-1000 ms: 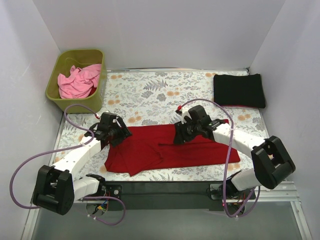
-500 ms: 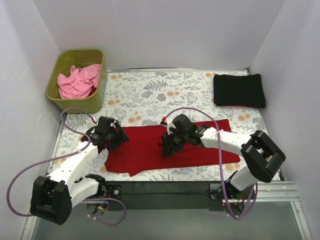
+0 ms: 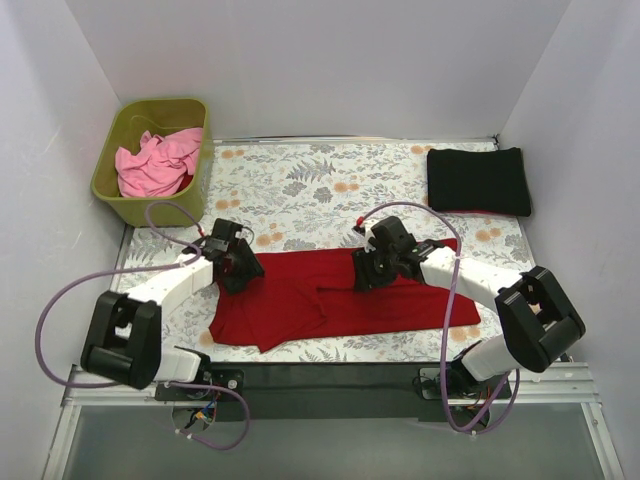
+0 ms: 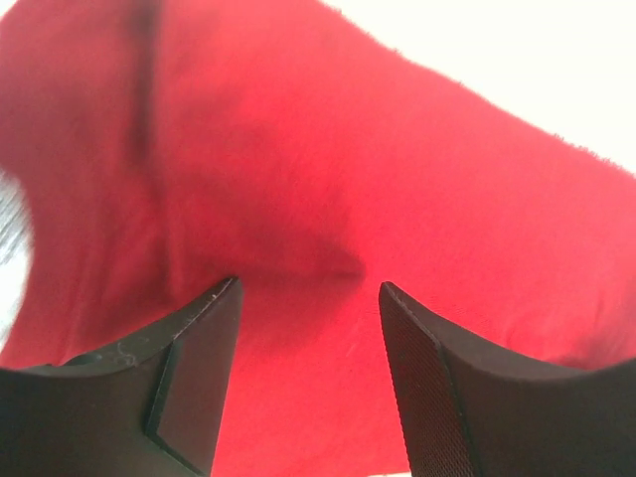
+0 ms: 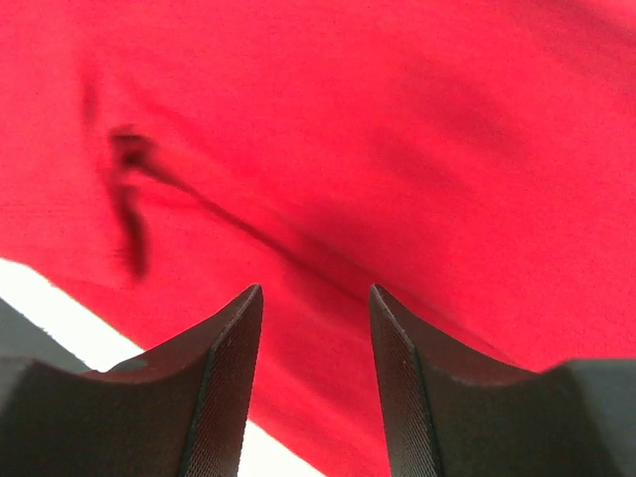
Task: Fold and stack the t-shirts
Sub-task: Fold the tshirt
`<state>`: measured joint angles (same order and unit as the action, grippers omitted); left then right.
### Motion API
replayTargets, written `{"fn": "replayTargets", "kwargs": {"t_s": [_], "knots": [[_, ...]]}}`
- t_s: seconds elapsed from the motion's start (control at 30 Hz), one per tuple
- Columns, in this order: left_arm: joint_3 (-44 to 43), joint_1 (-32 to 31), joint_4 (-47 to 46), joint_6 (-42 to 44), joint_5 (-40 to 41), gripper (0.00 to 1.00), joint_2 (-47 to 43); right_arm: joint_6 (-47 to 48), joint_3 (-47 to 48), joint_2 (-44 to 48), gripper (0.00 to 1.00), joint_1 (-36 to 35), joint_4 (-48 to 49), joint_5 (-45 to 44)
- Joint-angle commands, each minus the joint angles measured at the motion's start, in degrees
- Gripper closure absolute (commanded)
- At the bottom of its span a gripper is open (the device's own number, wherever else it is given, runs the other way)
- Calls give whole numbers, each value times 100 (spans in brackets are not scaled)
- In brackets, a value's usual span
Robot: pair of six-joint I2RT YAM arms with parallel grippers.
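With left gripper (image 4: 309,296) and right gripper (image 5: 316,294) both open just above the red t-shirt (image 3: 330,300) spread on the desk (image 3: 300,190), beware of pinching only the top layer and dragging the fold askew

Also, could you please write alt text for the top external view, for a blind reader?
A dark red t-shirt lies spread on a floral table cloth, with the left tool at its left end and the right tool near its middle. A folded black t-shirt lies far right; a pink t-shirt sits crumpled in a green bin far left.
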<state>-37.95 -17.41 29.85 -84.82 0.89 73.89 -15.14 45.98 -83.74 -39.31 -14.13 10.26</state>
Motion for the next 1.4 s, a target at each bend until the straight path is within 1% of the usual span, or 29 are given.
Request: {"fn": "replayTargets", "kwargs": {"t_s": [0.0, 0.07, 0.1, 0.17, 0.2, 0.27, 0.3, 0.33, 0.37, 0.4, 0.5, 0.53, 0.6, 0.63, 0.73, 0.8, 0.87, 0.9, 1.0, 1.03, 1.1, 1.13, 1.17, 1.2, 1.23, 1.27, 1.3, 1.33, 1.37], "knots": [[-502, -17, -558, 114, -9, 47, 555, 283, -124, 201, 53, 117, -467, -279], [-816, -17, -743, 149, -53, 46, 1143, 309, -150, 174, 53, 117, -669, -166], [-949, -17, -787, 219, -62, 46, 1624, 309, -211, 183, 53, 117, -722, -130], [-1318, -17, -822, 307, -80, 46, 2119, 275, -256, 174, 53, 108, -862, -8], [-1737, -17, -814, 369, -80, 46, 2417, 283, -238, 139, 52, 116, -959, 54], [-2188, -17, -752, 501, -273, 46, 3208, 283, -221, 104, 52, 90, -1214, 168], [-2695, -17, -717, 536, -308, 46, 3454, 274, -229, 95, 52, 64, -1250, 213], [-2943, -17, -647, 658, -352, 45, 3692, 231, -247, 95, 52, 38, -1259, 257], [-3250, -17, -594, 712, -396, 44, 4225, 204, -299, 95, 52, -23, -1259, 405], [-3819, -17, -524, 773, -405, 43, 4465, 161, -300, 43, 52, -68, -1241, 502], [-4736, -17, -208, 1080, -458, 38, 5397, -24, -212, -211, 52, -375, -1110, 731], [-5287, -17, -112, 1151, -484, 37, 5582, -129, -151, -308, 52, -471, -1057, 810], [-5826, -17, 47, 1432, -510, 34, 6101, -279, 77, -572, 52, -770, -934, 1065], [-6351, -17, 117, 1537, -536, 32, 6250, -340, 165, -668, 52, -876, -777, 1135], [-7371, -17, 285, 1959, -475, 30, 6796, -595, 665, -1038, 52, -1367, -478, 1329], [-7656, -17, 102, 2197, -501, 27, 7033, -753, 1156, -1363, 52, -1553, -319, 1364], [-7937, -17, -57, 2276, -493, 22, 7122, -789, 1492, -1652, 52, -1746, -257, 1391], [-7990, -8, -232, 2381, -502, 16, 7139, -798, 1667, -1706, 52, -1782, -257, 1373], [-7903, 18, -575, 2443, -370, 14, 6842, -711, 1950, -1628, 52, -1782, -362, 1050], [-7755, 27, -646, 2443, -283, 14, 6510, -649, 1933, -1445, 52, -1765, -510, 717], [-7596, 27, -708, 2452, -203, 14, 6148, -439, 1819, -1207, 52, -1729, -661, 443], [-7465, 27, -708, 2374, -159, 14, 5685, -359, 1592, -1075, 52, -1677, -722, 224], [-7298, 27, -699, 2295, -168, 13, 5454, -280, 1468, -787, 52, -1668, -784, 126], [-6905, 18, -708, 2207, -159, 14, 5174, -158, 1319, -645, 53, -1650, -915, 3], [-6683, 18, -699, 2067, 6, 15, 4919, -113, 1187, -495, 54, -1624, -994, -207], [-6464, -17, -691, 1944, 130, 16, 4411, -34, 942, -224, 55, -1624, -1073, -270], [-5896, -34, -699, 1847, 175, 18, 4163, 19, 835, -108, 56, -1624, -1248, -314], [-5655, -61, -699, 1768, 184, 19, 3943, 80, 730, -3, 57, -1624, -1320, -297], [-5383, -122, -699, 1593, 236, 23, 3531, 107, 546, 164, 58, -1624, -1390, -253]]}}
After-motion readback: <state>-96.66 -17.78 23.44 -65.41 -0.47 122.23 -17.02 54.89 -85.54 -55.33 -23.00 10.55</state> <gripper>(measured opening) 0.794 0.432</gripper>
